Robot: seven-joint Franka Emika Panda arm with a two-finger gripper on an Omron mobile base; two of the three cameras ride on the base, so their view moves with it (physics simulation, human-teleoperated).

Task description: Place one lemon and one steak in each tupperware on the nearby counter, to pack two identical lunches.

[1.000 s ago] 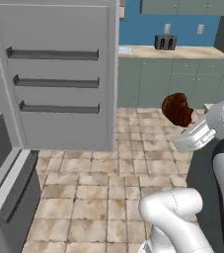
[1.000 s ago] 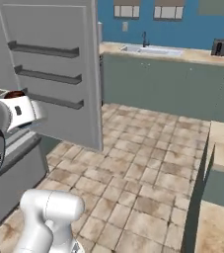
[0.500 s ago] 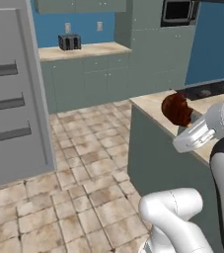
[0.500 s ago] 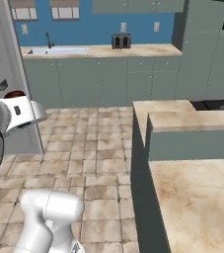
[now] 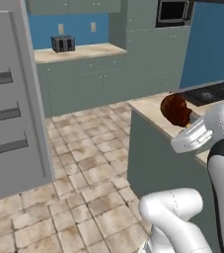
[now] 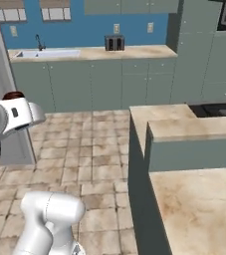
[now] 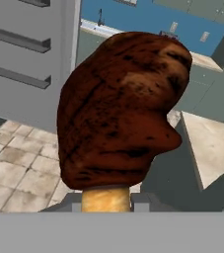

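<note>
Surfaces as we see them
We find the steak [image 7: 121,111] rough, mottled brown and matt; the table [image 6: 204,209] is smooth beige marbled stone; the floor [image 5: 84,173] shows matt tan tiles.

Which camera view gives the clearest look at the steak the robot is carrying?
The hand view: the steak sits close up, brown and mottled, above the tool. The left base view shows it small, over the counter edge. The right base view shows just a dark sliver.
</note>
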